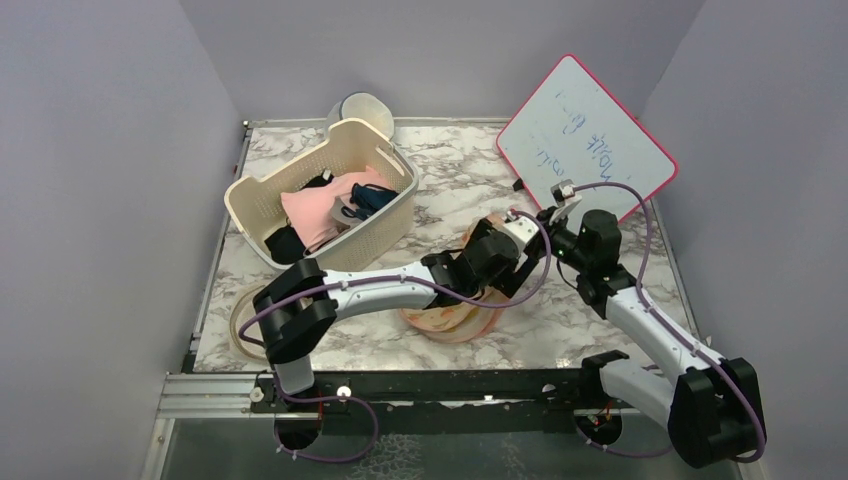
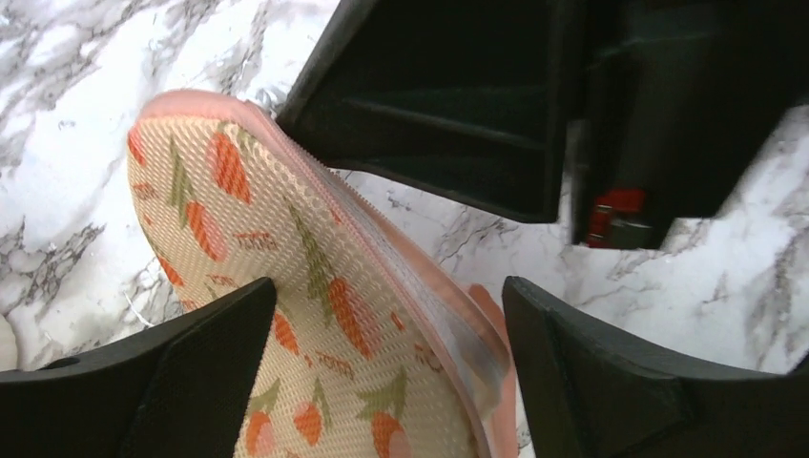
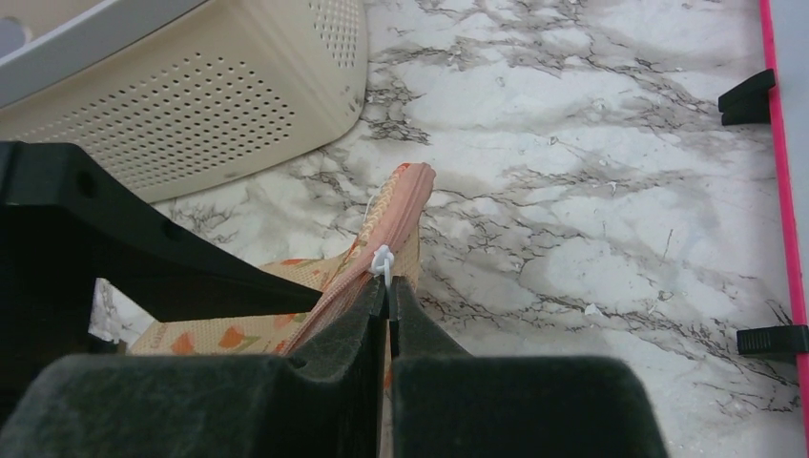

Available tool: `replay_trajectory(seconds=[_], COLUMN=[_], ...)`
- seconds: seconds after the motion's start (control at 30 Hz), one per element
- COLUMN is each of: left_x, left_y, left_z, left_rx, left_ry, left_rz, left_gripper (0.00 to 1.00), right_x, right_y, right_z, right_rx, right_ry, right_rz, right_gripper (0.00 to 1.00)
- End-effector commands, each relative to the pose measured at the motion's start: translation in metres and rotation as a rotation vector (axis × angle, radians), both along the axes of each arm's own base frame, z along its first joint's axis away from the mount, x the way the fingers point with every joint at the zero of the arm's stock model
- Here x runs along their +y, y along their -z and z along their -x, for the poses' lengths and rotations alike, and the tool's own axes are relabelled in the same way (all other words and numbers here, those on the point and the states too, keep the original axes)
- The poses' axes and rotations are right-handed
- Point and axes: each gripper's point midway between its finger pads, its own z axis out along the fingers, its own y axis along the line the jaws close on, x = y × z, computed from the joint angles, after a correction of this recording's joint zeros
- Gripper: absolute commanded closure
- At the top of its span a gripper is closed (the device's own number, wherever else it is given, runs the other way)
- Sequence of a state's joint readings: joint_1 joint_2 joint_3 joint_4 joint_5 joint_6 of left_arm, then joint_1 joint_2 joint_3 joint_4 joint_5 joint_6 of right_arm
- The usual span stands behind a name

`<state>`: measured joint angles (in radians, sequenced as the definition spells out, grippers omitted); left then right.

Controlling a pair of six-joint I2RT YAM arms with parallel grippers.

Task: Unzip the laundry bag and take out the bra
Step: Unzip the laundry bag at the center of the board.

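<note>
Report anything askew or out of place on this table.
The laundry bag is not lying flat: its zipper edge stands up off the table, pinched in the shut right pincer. Otherwise nothing looks spilled or damaged.

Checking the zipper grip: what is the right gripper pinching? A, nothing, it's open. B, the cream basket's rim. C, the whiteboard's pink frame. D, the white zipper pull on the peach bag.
D: the right wrist view shows the right gripper shut, with the white zipper pull at its fingertips on the edge of the laundry bag.
</note>
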<state>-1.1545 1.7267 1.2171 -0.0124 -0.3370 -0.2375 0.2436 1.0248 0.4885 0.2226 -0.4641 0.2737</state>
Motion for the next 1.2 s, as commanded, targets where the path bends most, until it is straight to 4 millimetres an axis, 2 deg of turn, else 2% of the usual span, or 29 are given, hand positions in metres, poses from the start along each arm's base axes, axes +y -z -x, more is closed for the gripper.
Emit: replay_trajectory(seconds=[0.0,0.1,0.17,0.27,0.3,0.33,0.47,0.6,0.73,0.93,1.07,1.17], left_x=[-0.005,-0.003,0.0,0.006,0.01,0.017,0.037,0.052,0.055,0.057,0.069,0.075], left_y=[0.001,0.001,-0.003,-0.009,-0.008,-0.013,-0.021,-0.028,-0.036,-0.066,-0.089,-0.099], left_z=[-0.014,-0.016,-0.013,-0.008,-0.006,-0.006,0.002,0.013,0.027,0.046,0.054,0.054], left_rx=[-0.046,-0.054,-0.065,-0.098,-0.113,-0.139,-0.203,-0.228,-0.24,-0.336,-0.424,-0.457], left_ry=[-0.067,-0.071,-0.048,0.018,0.042,0.057,0.134,0.179,0.236,0.337,0.348,0.327], left_rz=[-0.001,-0.024,-0.03,-0.07,-0.101,-0.125,-0.19,-0.181,-0.109,0.043,0.149,0.177], left_gripper=[0.28,0.57,0.69,0.82,0.94,1.0,1.0,1.0,1.0,1.0,1.0,1.0], right_x=[0.0,0.001,-0.002,-0.006,-0.008,-0.009,-0.011,-0.012,-0.002,0.011,0.014,0.02], right_y=[-0.02,-0.019,-0.016,-0.012,-0.009,-0.007,-0.002,0.006,0.012,0.033,0.037,0.042], right_z=[0.0,0.002,0.002,-0.002,-0.003,-0.005,-0.011,-0.017,-0.018,-0.02,-0.022,-0.021], right_rx=[-0.032,-0.041,-0.047,-0.065,-0.07,-0.073,-0.089,-0.087,-0.086,-0.057,-0.062,-0.066], right_ry=[0.003,-0.01,-0.005,0.018,0.021,0.024,0.031,0.038,-0.013,-0.106,-0.11,-0.15], right_rz=[-0.021,-0.01,0.009,0.034,0.048,0.06,0.092,0.098,0.076,0.073,0.055,0.037], right_gripper=[0.99,0.99,0.99,0.99,0.99,0.99,0.99,0.99,0.99,0.99,0.99,0.99])
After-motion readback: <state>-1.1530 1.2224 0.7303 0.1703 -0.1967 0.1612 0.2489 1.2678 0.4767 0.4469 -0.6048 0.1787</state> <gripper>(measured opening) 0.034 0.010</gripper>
